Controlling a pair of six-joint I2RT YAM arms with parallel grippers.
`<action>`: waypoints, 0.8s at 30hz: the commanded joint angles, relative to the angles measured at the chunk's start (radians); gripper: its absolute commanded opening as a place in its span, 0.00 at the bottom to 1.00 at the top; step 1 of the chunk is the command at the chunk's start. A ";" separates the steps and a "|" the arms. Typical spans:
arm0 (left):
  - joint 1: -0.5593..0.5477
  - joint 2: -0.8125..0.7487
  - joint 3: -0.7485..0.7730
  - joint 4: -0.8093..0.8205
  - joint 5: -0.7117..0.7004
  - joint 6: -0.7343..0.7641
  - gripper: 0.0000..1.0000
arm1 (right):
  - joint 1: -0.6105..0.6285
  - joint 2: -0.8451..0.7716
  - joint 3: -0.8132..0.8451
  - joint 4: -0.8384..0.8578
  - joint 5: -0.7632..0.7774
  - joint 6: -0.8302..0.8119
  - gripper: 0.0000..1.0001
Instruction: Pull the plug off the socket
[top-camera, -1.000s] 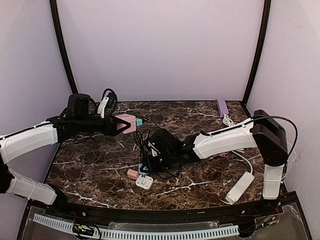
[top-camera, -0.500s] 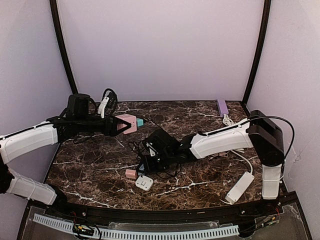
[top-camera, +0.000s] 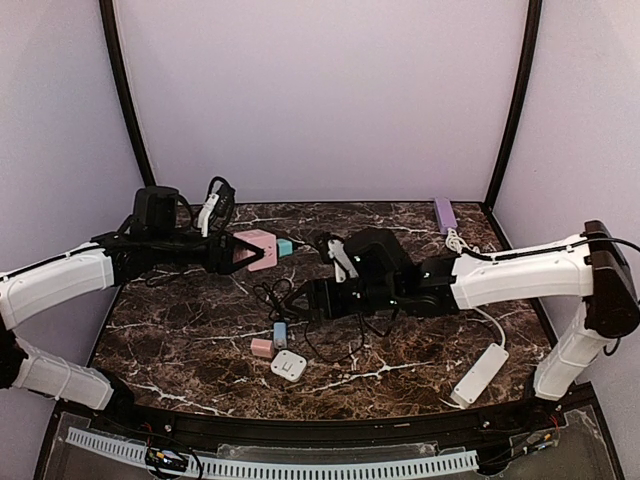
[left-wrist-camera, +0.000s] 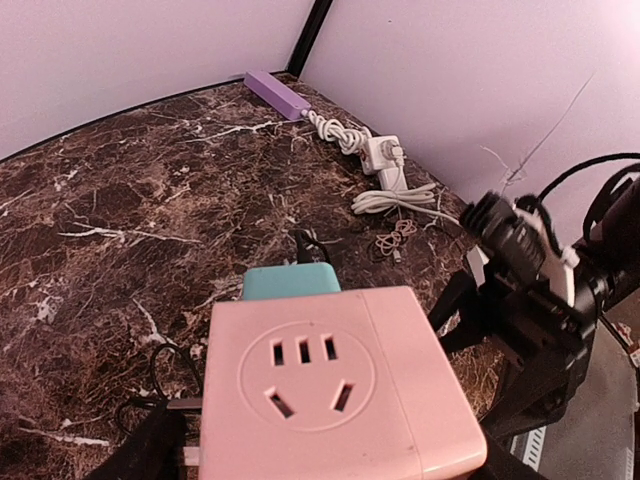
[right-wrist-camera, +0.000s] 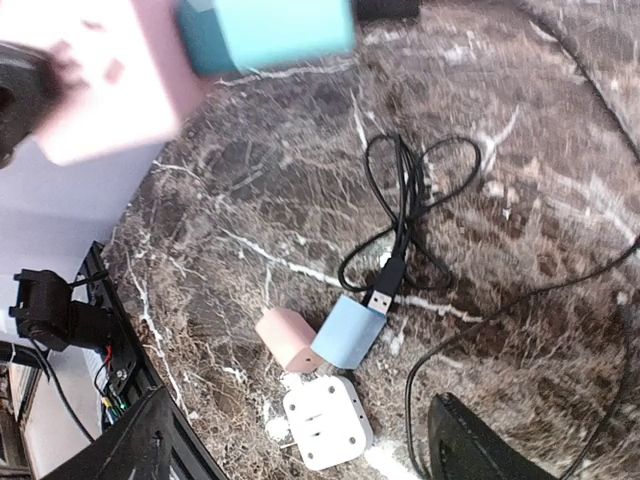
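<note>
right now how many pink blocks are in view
2. The socket cube is held in the left pincer at back left; a smaller pink block lies on the table near the front, beside a blue adapter. The right arm could hide more.

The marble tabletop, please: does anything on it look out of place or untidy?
Mildly: a thin black cable sprawls in loose loops, and the light-blue charger block lies askew against the small pink block.

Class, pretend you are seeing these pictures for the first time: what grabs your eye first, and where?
The pink socket cube, held off the table at left rear by the left claw, with a teal plug on its far side. Next, the right claw, open over small adapters mid-table.
</note>
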 joint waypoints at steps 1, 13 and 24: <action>-0.006 -0.004 0.055 -0.017 0.125 0.035 0.01 | -0.054 -0.123 -0.033 0.101 -0.042 -0.157 0.82; -0.059 0.104 0.143 -0.123 0.446 0.059 0.01 | -0.258 -0.248 0.043 0.031 -0.576 -0.325 0.90; -0.112 0.081 0.138 -0.139 0.513 0.110 0.01 | -0.260 -0.160 0.128 -0.156 -0.759 -0.370 0.89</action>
